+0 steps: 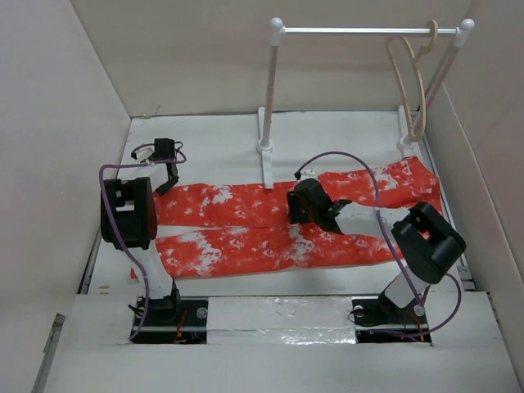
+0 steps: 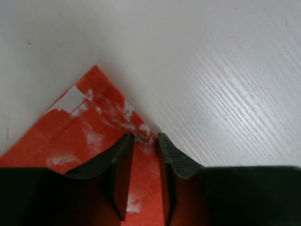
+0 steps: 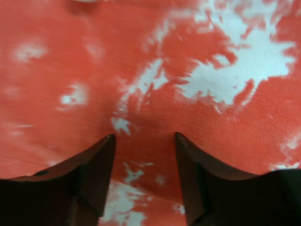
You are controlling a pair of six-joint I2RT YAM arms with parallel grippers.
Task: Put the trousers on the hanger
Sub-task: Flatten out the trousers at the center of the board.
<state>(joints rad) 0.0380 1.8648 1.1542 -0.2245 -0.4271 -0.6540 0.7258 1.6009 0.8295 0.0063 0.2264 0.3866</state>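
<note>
The trousers (image 1: 237, 246) lie flat on the white table, both legs running left and the waist at the right. My left gripper (image 1: 164, 187) is at the cuff corner of the far leg. In the left wrist view its jaws (image 2: 144, 137) stand close together with the red cloth (image 2: 80, 132) between them. My right gripper (image 1: 296, 210) is down on the middle of the trousers. In the right wrist view it (image 3: 145, 136) is open, with speckled cloth (image 3: 188, 56) between its tips. The hanger (image 1: 421, 98) hangs by its hook on the rack bar at the far right.
A rack with white posts (image 1: 274, 90) and a metal bar (image 1: 360, 31) stands behind the trousers, its left foot (image 1: 264, 149) at the cloth's far edge. White walls close in the table on the left, back and right.
</note>
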